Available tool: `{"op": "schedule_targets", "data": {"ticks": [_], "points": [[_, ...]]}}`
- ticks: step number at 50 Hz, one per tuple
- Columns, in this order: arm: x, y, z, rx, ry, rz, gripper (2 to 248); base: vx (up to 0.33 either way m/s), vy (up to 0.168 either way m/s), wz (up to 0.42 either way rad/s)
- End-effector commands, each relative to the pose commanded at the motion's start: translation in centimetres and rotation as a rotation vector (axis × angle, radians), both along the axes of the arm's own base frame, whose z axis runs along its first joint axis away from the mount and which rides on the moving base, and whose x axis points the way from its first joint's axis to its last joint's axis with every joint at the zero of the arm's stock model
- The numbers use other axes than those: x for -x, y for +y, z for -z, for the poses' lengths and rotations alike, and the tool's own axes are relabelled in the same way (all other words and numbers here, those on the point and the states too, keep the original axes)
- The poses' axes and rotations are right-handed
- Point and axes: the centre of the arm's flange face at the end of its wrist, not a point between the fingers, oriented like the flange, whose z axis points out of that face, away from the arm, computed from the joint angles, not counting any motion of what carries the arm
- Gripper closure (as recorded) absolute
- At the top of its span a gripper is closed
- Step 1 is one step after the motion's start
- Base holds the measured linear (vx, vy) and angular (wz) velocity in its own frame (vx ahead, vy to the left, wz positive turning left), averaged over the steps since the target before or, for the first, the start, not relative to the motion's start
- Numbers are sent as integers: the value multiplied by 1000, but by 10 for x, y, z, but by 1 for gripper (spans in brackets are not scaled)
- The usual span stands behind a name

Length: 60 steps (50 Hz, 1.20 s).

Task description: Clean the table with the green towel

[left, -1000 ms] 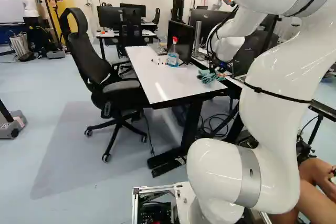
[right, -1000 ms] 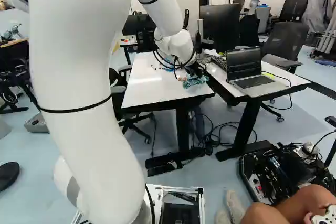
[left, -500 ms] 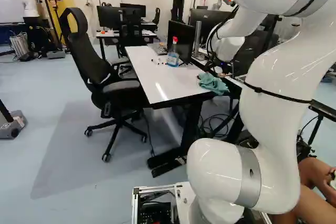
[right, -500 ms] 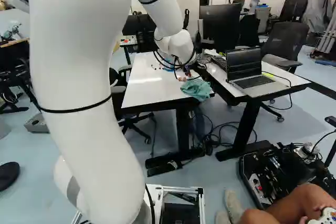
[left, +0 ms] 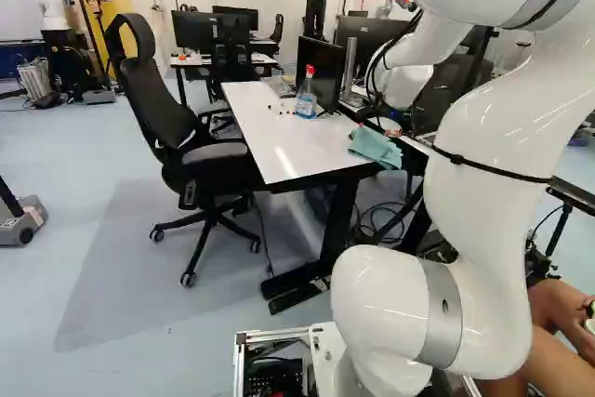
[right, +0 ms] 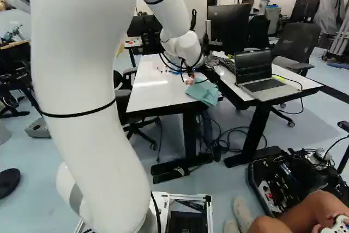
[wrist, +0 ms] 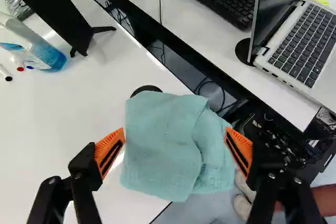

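Gripper [right: 192, 77] fingers are set wide apart, nothing clasped; between them the green towel [wrist: 163, 142] is draped over the near right corner of the white table [left: 288, 146]. A bottle [left: 306, 101] is stood farther off, a laptop [right: 265, 84] is set to the right, pale floor [left: 102, 151] is seen around. Since the earlier frames, the towel has been loosened from a bunch into a flatter fold. One towel, one bottle and one laptop are counted.
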Motion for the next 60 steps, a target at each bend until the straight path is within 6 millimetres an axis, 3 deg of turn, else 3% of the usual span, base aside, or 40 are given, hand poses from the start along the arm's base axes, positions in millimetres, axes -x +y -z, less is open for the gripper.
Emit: {"op": "schedule_targets", "data": {"ticks": [30,60], "points": [[5,10,3,11,-15,-14,3,0,0,0],[28,48,16,54,-76,-71,3,0,0,0]]}}
